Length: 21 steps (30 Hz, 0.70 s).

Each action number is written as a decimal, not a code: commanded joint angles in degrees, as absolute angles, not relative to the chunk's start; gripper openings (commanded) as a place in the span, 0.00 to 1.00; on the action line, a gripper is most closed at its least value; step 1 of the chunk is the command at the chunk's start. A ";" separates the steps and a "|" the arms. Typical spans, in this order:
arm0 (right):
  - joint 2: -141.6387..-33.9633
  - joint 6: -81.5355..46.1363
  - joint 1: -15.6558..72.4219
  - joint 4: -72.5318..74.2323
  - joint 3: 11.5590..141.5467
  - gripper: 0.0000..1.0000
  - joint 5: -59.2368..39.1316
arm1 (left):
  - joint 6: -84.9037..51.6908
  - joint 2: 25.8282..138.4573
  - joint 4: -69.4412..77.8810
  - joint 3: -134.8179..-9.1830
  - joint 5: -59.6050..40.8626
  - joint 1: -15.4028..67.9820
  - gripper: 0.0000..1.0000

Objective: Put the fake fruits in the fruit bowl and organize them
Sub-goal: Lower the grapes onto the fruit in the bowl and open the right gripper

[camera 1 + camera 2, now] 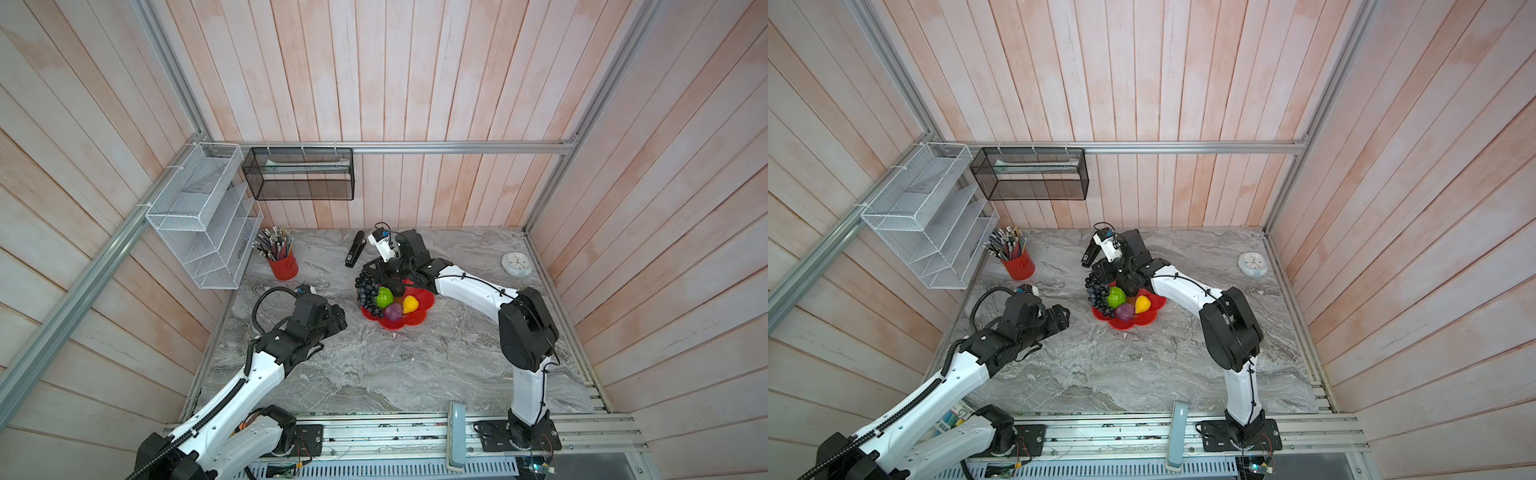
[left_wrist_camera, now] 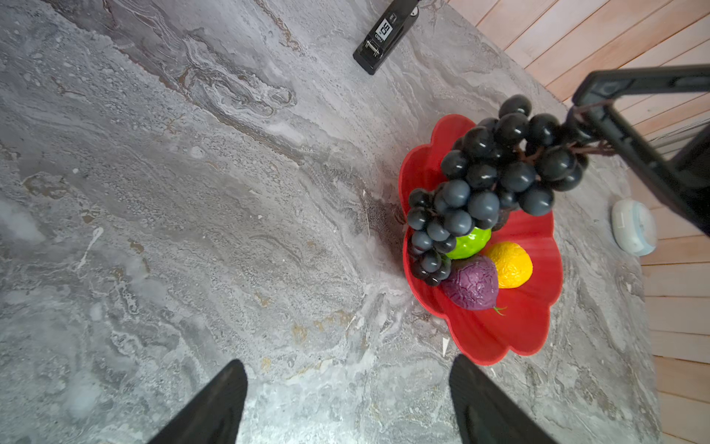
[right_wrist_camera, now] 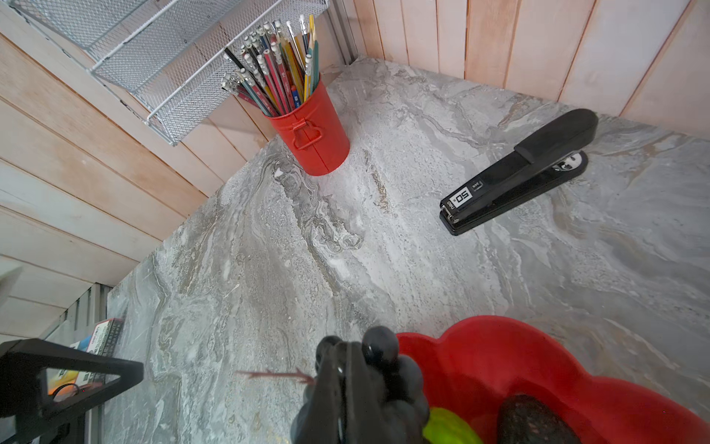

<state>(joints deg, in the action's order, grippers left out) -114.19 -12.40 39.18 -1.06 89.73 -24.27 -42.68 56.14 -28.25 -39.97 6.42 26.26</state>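
Above veined marble tabletop (image 1: pixel 395 374), right gripper (image 3: pixel 340 369) pinches glossy round-berried grape bunch (image 2: pixel 491 180).

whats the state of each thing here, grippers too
fruit bowl, upright on table
grape bunch, held by its stem, draped over the bowl's edge
right gripper, shut on the grape bunch
left gripper, open, empty
green fruit, in bowl
yellow fruit, in bowl
purple fruit, in bowl
avocado, in bowl
stapler, closed, lying flat
pencil cup, upright, full
clock, lying face up
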 commanded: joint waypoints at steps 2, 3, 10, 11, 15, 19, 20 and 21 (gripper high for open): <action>-115.91 -12.67 37.39 1.39 90.86 0.00 -25.60 | -42.80 55.82 -27.69 -39.90 6.59 25.93 0.85; -116.46 -12.91 36.84 1.41 91.10 0.00 -26.07 | -42.80 55.82 -27.60 -39.85 6.53 25.93 0.85; -117.30 -14.04 34.35 2.97 89.74 0.00 -27.26 | -42.80 56.07 -27.51 -39.87 5.91 25.93 0.85; -117.38 -14.12 34.17 3.22 89.29 0.00 -27.31 | -42.80 56.07 -27.42 -39.79 5.81 25.93 0.85; -117.33 -15.06 32.89 5.22 86.45 0.00 -27.91 | -42.63 56.76 -26.87 -39.65 5.00 25.92 0.85; -117.64 -15.79 31.44 6.67 84.76 0.00 -29.23 | -42.39 57.74 -26.15 -39.55 3.97 25.93 0.84; -117.92 -15.78 31.30 6.72 84.74 0.00 -29.42 | -42.29 57.98 -25.98 -39.51 3.80 25.93 0.84; -118.24 -15.71 31.09 6.74 84.77 0.00 -29.62 | -42.19 58.16 -25.87 -39.54 3.74 25.92 0.84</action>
<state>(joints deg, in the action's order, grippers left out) -117.01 -15.03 31.99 4.36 85.30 -27.57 -42.68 57.67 -27.27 -39.97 4.58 26.26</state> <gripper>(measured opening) 0.049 0.844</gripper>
